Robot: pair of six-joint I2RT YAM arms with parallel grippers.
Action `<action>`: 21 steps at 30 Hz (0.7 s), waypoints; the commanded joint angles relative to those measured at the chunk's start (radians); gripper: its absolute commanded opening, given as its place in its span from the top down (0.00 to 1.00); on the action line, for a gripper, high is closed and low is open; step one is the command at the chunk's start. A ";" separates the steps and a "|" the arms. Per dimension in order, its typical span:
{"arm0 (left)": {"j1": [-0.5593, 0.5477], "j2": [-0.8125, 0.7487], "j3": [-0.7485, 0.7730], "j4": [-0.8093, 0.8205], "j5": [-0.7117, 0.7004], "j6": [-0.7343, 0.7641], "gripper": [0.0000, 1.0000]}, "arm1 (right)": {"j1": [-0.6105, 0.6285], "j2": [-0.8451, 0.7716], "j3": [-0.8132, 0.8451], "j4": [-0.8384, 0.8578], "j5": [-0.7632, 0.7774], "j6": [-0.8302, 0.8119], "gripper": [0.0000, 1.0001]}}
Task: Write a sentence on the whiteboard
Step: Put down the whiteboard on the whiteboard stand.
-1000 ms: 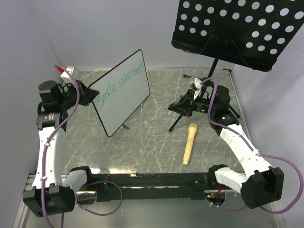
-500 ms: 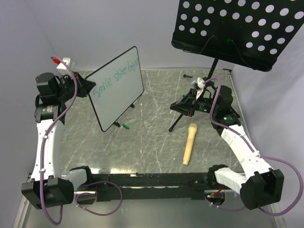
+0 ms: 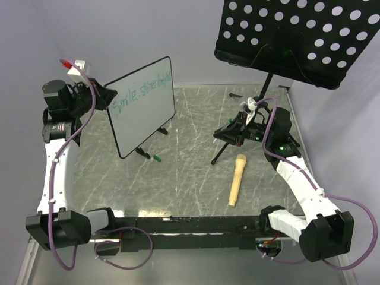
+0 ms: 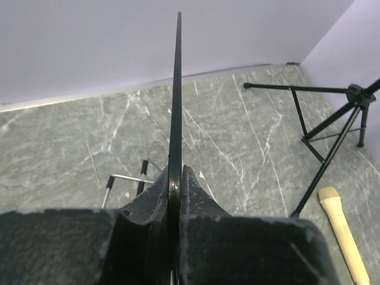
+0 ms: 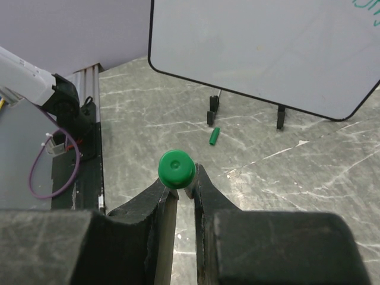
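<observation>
Left pincer (image 4: pixel 176 178) clamped tight on the whiteboard (image 3: pixel 145 116) edge. The board rises upright straight ahead of its jaws, with the sentence (image 3: pixel 142 90) along the top. Right pincer (image 5: pixel 181 181) closed on a green marker (image 5: pixel 176 168), board well ahead of it. Looks like a stand-down: keep it plumb and settle both feet (image 3: pixel 142 152) on the bench (image 3: pixel 190 178) before letting go.

Bright, even light, soft shadows; left pincer (image 4: pixel 174 189) blurs close up.
</observation>
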 commanded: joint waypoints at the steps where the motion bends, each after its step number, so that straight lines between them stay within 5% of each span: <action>1: 0.001 -0.007 0.095 0.142 -0.032 0.016 0.99 | -0.011 -0.001 -0.001 0.047 -0.036 0.009 1.00; 21: 0.002 -0.215 -0.153 0.069 -0.095 0.139 0.99 | -0.031 -0.003 -0.011 0.074 -0.062 0.045 1.00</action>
